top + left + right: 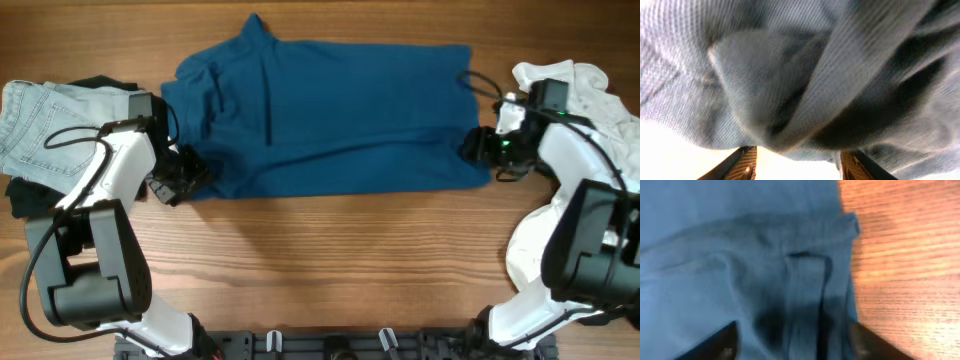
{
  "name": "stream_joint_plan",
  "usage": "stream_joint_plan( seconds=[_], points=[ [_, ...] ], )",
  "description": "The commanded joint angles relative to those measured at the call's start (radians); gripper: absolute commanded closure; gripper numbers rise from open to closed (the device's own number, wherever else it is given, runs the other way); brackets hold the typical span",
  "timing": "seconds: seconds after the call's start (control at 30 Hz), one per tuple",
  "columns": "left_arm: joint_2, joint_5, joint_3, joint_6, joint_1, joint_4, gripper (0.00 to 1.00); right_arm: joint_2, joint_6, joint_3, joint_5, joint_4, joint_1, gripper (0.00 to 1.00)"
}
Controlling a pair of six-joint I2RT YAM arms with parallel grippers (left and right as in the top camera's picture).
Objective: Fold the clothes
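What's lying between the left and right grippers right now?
The blue shirt spans the whole stretch from left gripper to right gripper, as the overhead view shows.

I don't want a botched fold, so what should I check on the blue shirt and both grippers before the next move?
1. Left gripper at the blue shirt corner nearest it: ok.
2. Right gripper at the shirt's right edge: ok.
3. Left grip secure: cannot tell; cloth fills its wrist view.
4. Right grip secure: not ok; the jaws stand apart over the hem.
5. Jeans and white garment lying off the shirt: ok.
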Motion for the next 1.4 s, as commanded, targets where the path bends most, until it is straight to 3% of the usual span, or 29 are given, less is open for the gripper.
stream_joint_plan(
  seconds=[0.0,0.03,0.07,0.13,0.2,0.33,0.5,0.57,0.67,0.77,0.9,1.0,1.03,1.2,1.3,1.33,1.37],
  points=[
    [-0.014,-0.004,-0.003,0.002,-0.002,0.025,0.43,0.064,0.060,-0.026,0.145,0.018,0.006,0.57],
    [-0.014,-0.021,-0.003,0.002,-0.003,0.023,0.42,0.086,0.092,-0.026,0.227,-0.010,0.005,0.77],
    [-0.014,-0.029,-0.006,0.002,-0.003,0.016,0.42,0.100,0.163,-0.027,0.333,-0.040,0.005,0.91],
    [-0.014,-0.029,-0.034,0.002,-0.003,0.018,0.41,0.111,0.267,-0.027,0.473,-0.102,-0.006,0.96],
    [-0.014,-0.048,-0.078,0.002,-0.002,0.017,0.42,0.111,0.360,-0.027,0.552,-0.169,-0.033,0.96],
    [-0.014,-0.048,-0.145,0.002,-0.002,-0.027,0.43,0.111,0.377,-0.027,0.531,-0.277,-0.094,0.96],
    [-0.031,-0.047,-0.151,0.005,-0.002,-0.119,0.62,0.111,0.373,-0.027,0.475,-0.305,-0.093,0.96],
    [-0.111,-0.039,-0.122,0.029,-0.003,-0.097,0.60,0.111,0.372,-0.027,0.468,-0.292,-0.093,0.95],
    [-0.246,-0.037,-0.110,0.027,-0.002,0.012,0.49,0.111,0.372,-0.027,0.468,-0.275,-0.093,0.94],
    [-0.225,-0.041,-0.122,0.024,-0.003,0.071,0.51,0.111,0.372,-0.027,0.461,-0.266,-0.093,0.94],
    [-0.080,-0.027,-0.148,0.024,-0.005,0.116,0.62,0.111,0.372,-0.027,0.461,-0.266,-0.093,0.93],
    [-0.016,-0.030,-0.148,0.032,-0.004,0.111,0.94,0.111,0.371,-0.027,0.461,-0.266,-0.093,0.93],
    [-0.016,-0.061,-0.148,0.032,-0.004,0.090,0.96,0.111,0.371,-0.027,0.461,-0.267,-0.093,0.93],
    [-0.035,-0.260,-0.148,-0.030,-0.002,-0.196,0.96,0.111,0.369,-0.027,0.461,-0.305,-0.093,0.94],
    [-0.112,-0.265,-0.147,-0.134,0.024,-0.249,0.96,0.111,0.373,-0.027,0.461,-0.326,-0.093,0.93],
    [-0.164,-0.231,-0.147,-0.140,0.035,-0.237,0.89,0.111,0.373,-0.027,0.460,-0.319,-0.093,0.93],
    [-0.180,-0.208,-0.147,-0.129,0.035,-0.235,0.76,0.111,0.373,-0.027,0.460,-0.315,-0.093,0.93]
  ],
)
